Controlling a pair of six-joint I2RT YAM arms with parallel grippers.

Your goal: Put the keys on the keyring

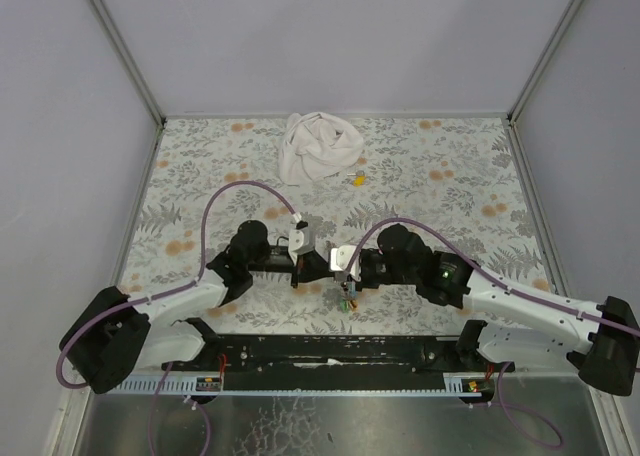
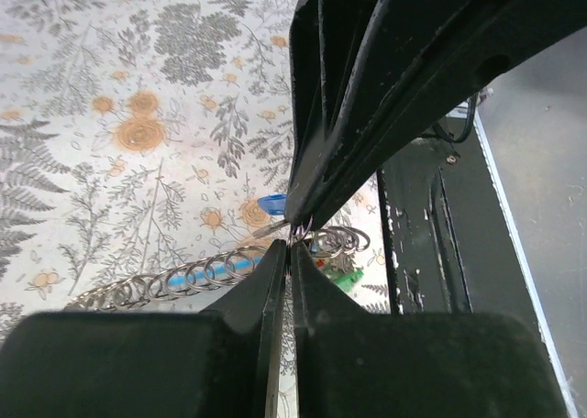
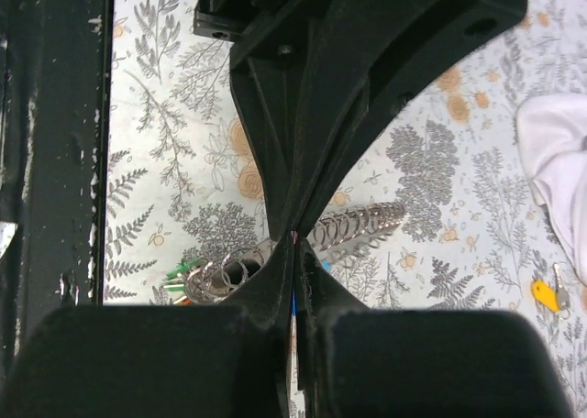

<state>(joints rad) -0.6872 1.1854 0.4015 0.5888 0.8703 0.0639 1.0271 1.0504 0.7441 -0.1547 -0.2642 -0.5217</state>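
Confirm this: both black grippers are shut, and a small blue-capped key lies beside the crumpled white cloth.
Wrong colour: the small key beside the crumpled white cloth has a yellow cap, not blue, as the top view shows. The left gripper and right gripper are indeed shut.

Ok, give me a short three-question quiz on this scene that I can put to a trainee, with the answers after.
1. True or false: the left gripper and the right gripper both have their jaws closed.
2. In the top view, what lies beyond the two arms? A) a white cloth B) a red mug C) a cardboard box
3. What colour is the small item just right of that cloth?
Key: 1 true; 2 A; 3 yellow.
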